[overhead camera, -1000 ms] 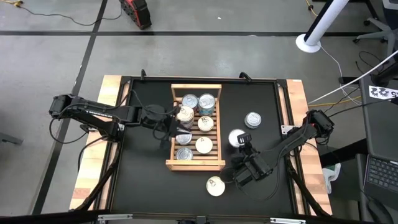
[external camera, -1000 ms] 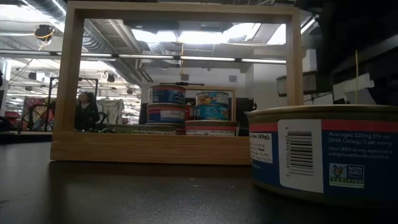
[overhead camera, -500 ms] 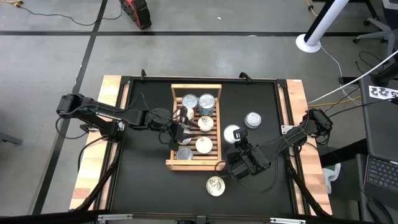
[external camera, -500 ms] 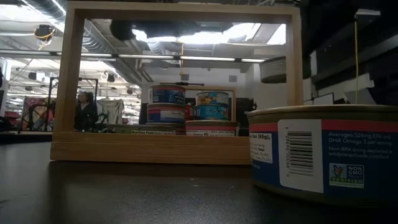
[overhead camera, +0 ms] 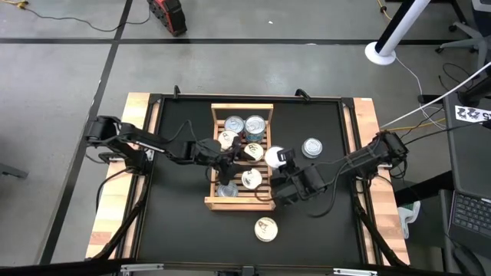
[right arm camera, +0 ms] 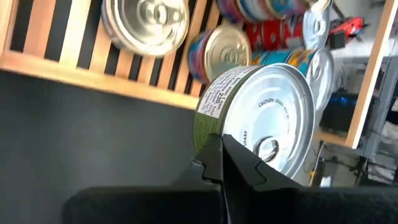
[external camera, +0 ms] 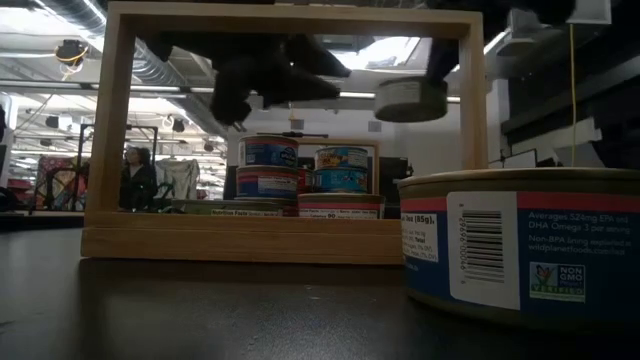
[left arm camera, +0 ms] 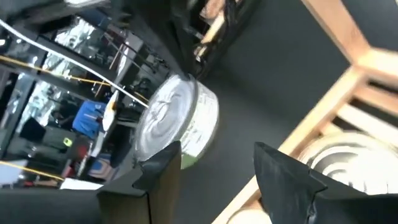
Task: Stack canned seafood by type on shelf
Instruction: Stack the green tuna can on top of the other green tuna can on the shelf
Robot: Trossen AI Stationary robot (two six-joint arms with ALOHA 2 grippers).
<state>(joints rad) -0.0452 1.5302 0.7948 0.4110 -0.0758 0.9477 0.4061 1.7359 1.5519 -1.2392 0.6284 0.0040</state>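
Over shelf point(overhead camera: 239, 201) edge, right tool point(overhead camera: 281, 162) gripping tilted tin point(overhead camera: 274, 156)

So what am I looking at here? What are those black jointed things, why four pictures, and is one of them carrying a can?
They are two robot arms bolted at a black table, each ending in a two-finger gripper. One picture looks straight down from above, one sits at table height, and two come from cameras on the arms' wrists. In the middle lies a slatted wooden shelf with round seafood tins on it; two more tins, a silver-lidded one and a cream-lidded one, lie loose on the table. The right gripper is shut on a green-labelled tin, carrying it in the air over the shelf's right side. The left gripper is over the shelf, fingers open, holding nothing.
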